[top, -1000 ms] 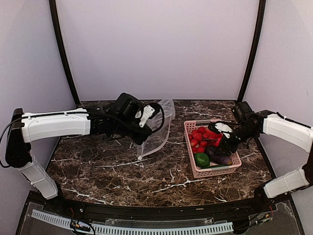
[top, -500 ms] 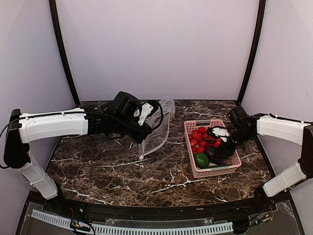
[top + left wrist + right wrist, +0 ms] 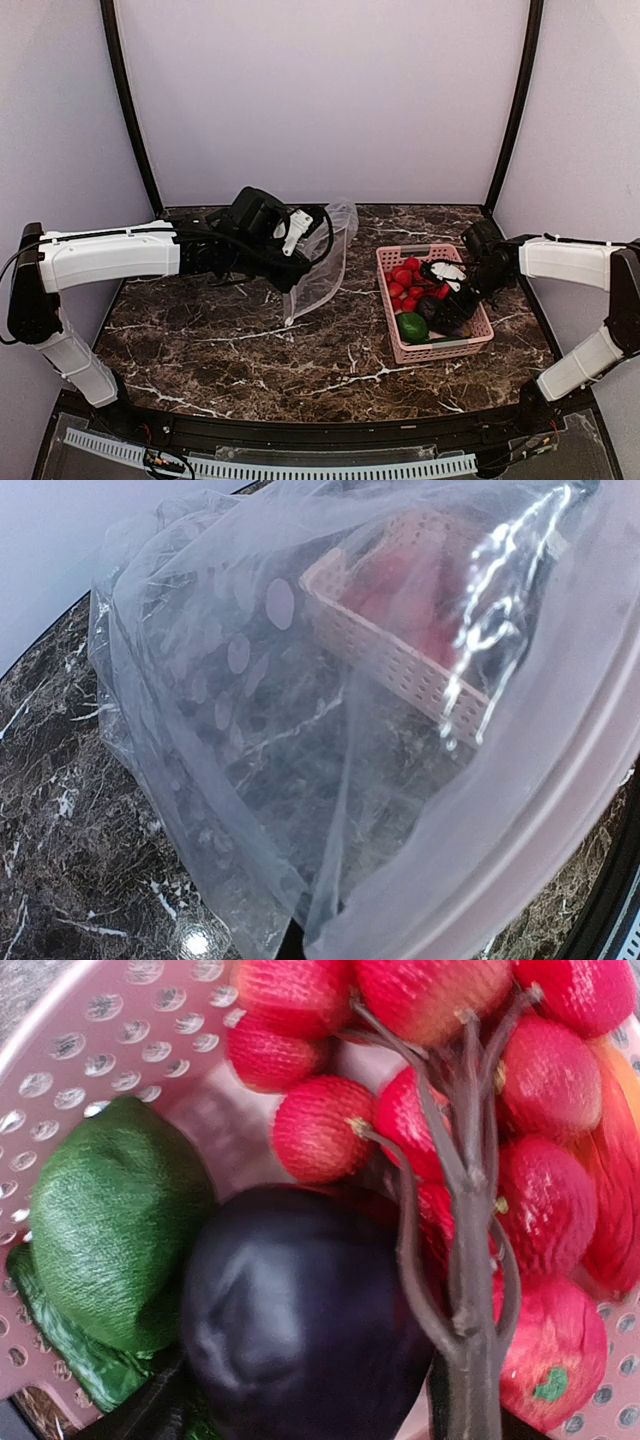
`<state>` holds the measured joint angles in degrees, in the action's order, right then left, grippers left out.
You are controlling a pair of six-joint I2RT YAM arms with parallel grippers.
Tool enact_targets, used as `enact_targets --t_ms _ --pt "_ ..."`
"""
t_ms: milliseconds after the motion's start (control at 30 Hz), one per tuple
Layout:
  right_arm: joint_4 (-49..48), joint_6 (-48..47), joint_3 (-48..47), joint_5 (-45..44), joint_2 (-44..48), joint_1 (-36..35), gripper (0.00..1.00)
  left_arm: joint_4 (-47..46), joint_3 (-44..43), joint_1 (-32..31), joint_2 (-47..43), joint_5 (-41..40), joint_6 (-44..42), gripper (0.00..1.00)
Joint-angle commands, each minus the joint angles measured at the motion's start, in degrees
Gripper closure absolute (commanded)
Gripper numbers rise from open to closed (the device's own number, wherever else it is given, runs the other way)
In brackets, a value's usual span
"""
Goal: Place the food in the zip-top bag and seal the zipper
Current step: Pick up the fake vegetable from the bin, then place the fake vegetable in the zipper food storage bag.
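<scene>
The zip-top bag (image 3: 322,268) is seen left of centre in the top view, lifted off the dark marbled surface (image 3: 250,350) and hanging from the left hand (image 3: 305,255). That hand is judged to be clamped on the bag near its mouth, although only a dark fingertip is shown at the bottom edge of its own wrist view. The bag is a thin, clear film printed with whitish dots. It is creased and glossy, and it is expected to be very light, limp and slippery. The zipper (image 3: 560,810), a pale pink strip crossing the lower right of the left wrist view, is the stiffest part, so it is the place best taken hold of.

The food is gathered in a perforated pink basket (image 3: 90,1030), at the right of the top view. The right hand (image 3: 450,290) is lowered into the basket. Its fingers are wide apart, but whether it is closed on something cannot be told.

In the right wrist view, the following pieces are seen:
- The red pieces (image 3: 320,1125) are round and covered in a fine woven texture. They are joined by a thin brown stem (image 3: 465,1230) and would probably lift as a cluster.
- The eggplant (image 3: 300,1330), at lower centre, is smooth, dark and shiny. It is likely to slip if pinched at its widest part.
- A green piece (image 3: 110,1220), at the left, is rounded with a matte knit surface that should offer better grip.
- An orange-red oval (image 3: 615,1190) is glimpsed at the right edge.

All the pieces are judged light and firm, not fragile.
</scene>
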<state>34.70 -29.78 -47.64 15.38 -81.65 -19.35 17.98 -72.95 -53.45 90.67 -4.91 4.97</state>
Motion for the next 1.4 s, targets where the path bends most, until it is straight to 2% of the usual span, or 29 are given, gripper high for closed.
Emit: enact_targets --t_ms 0,67,233,500,567,800,967,1367 --pt "-0.4 -0.1 1.9 -1.2 -0.9 0.0 0.03 0.4 0.7 -0.1 -1.3 0.6 0.2 0.99" --pt "-0.5 0.1 1.8 -1.0 -1.1 0.0 0.03 0.5 0.6 -0.1 -1.2 0.5 0.2 0.99" --pt "0.9 0.7 0.3 -0.9 0.7 0.0 0.17 0.5 0.6 -0.1 -1.0 0.4 0.1 0.99" --pt "10.2 -0.4 -4.0 0.6 11.3 0.0 0.29 0.9 0.4 -0.1 -0.9 -0.2 -0.1 0.99" --pt "11.4 -0.7 -4.9 4.5 16.0 0.0 0.34 1.0 0.4 0.0 -0.8 -1.0 -0.1 0.99" --pt "11.6 -0.6 -12.7 21.8 23.6 0.0 0.38 -1.2 -1.3 -0.1 0.3 2.3 6.3 0.99" --pt "10.7 3.0 -23.9 29.7 19.7 0.0 0.43 -1.6 -4.7 -0.1 1.7 4.7 13.2 0.99" --pt "-8.5 21.5 -40.3 46.2 9.2 -1.2 0.49 -3.5 -15.6 0.0 3.8 4.0 30.2 0.99"
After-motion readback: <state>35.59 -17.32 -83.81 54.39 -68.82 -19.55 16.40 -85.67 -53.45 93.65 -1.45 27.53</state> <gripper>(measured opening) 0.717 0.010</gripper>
